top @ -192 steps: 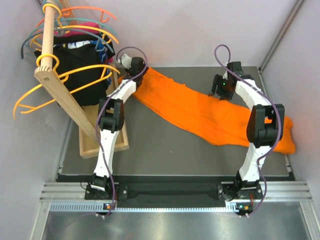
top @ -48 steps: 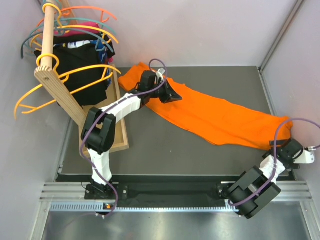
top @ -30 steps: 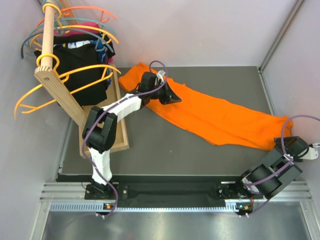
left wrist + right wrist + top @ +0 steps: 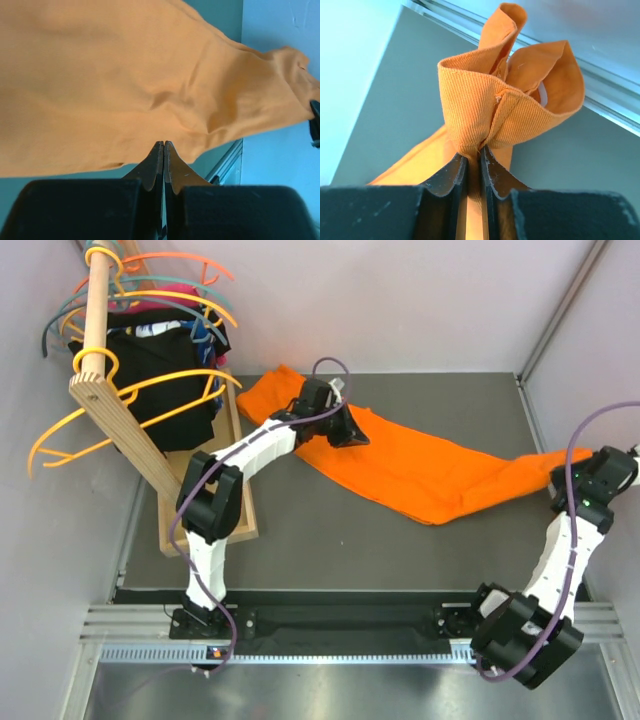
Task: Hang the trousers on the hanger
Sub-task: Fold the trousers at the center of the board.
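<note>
The trousers [image 4: 420, 465] lay stretched across the bench [image 4: 330, 530], one end pinched tight in the right gripper [image 4: 474, 155]. The left gripper [image 4: 164, 150], shut empty, hung over them. I'd lift slowly, without tugging.

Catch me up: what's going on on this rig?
Both arms are working the orange trousers, which lie stretched across the table. The right gripper is shut on one bunched end at the table's right edge. The left gripper is shut over the other end, near the rack; no cloth shows between its fingertips. The yellow hanger hangs on the rack, not yet touched.
</note>
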`<state>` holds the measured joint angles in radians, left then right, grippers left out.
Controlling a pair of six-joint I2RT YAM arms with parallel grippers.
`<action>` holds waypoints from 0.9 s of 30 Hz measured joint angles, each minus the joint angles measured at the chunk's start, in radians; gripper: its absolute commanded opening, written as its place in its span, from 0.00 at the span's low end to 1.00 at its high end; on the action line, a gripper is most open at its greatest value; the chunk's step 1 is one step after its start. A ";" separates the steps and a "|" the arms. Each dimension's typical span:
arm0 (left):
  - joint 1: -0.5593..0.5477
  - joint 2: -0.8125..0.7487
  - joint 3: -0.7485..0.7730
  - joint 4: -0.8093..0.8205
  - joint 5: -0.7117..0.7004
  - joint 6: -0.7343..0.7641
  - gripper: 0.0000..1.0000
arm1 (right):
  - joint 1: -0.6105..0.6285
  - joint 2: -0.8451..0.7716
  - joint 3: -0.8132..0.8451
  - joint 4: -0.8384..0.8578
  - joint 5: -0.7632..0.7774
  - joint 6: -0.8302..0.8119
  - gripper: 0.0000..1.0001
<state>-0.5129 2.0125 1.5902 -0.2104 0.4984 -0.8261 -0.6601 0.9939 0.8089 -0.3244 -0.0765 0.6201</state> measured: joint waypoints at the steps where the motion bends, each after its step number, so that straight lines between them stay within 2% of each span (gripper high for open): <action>1: -0.015 0.010 0.027 -0.013 -0.015 0.003 0.00 | 0.006 -0.013 0.029 -0.031 0.009 -0.002 0.00; 9: -0.121 0.050 0.172 -0.032 -0.074 -0.049 0.00 | 0.051 -0.055 0.221 -0.204 0.056 -0.126 0.00; 15: -0.174 0.106 0.236 -0.026 -0.109 -0.121 0.00 | 0.073 -0.094 0.233 -0.219 0.006 -0.195 0.00; 27: -0.306 0.233 0.246 -0.014 -0.151 -0.262 0.00 | 0.082 -0.115 0.280 -0.222 -0.081 -0.219 0.00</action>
<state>-0.8192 2.2452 1.8362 -0.2249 0.3473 -1.0882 -0.5777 0.8791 1.0893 -0.5468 -0.1574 0.4011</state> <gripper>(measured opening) 0.012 0.109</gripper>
